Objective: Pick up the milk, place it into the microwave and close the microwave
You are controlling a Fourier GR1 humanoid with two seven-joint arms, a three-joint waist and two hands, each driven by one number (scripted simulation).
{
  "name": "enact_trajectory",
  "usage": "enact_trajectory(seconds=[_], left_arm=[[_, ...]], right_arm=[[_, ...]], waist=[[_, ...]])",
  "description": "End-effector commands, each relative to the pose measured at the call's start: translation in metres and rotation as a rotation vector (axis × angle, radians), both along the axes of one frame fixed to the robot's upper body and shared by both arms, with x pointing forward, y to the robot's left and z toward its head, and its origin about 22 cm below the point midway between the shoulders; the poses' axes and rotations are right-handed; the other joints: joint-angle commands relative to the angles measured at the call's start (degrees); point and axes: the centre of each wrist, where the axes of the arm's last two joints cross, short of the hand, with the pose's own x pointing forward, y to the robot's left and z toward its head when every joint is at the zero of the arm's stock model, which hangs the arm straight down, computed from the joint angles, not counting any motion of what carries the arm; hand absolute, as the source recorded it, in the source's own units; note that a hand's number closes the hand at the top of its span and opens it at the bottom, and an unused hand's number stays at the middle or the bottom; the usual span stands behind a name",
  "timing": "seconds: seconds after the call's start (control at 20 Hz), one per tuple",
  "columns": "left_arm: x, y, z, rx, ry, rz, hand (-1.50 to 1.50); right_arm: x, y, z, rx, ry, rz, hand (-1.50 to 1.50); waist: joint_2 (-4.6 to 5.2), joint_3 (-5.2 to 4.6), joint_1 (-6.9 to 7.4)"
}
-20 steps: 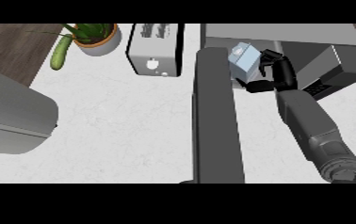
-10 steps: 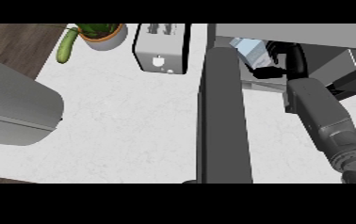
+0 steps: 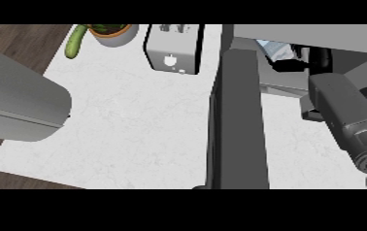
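Right hand (image 3: 297,64) has pushed deeper under the microwave (image 3: 301,33) roof since earlier, fingers curled round the milk (image 3: 272,48), now just inside the opening. Carton not released; door (image 3: 240,123) open. Left hand unseen.

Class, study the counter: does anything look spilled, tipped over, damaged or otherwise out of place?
Nothing stands out. The toaster and potted plant stand upright on the counter, with no spill. The microwave door is open, and the milk is partly hidden.
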Motion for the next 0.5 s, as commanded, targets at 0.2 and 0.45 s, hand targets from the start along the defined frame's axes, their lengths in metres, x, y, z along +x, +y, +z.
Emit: enact_trajectory(seconds=[0.2, 0.45], left_arm=[[0.007, 0.003, 0.005, 0.027, -0.008, -0.018, -1.5], [0.012, 0.003, 0.002, 0.014, -0.008, -0.027, -1.5]], right_arm=[[0.0, -0.011, 0.007, -0.003, -0.01, -0.052, 1.5], [0.001, -0.022, 0.016, -0.001, -0.018, -0.075, 1.5]], waist=[[0.81, 0.16, 1.41], [1.25, 0.18, 1.7]])
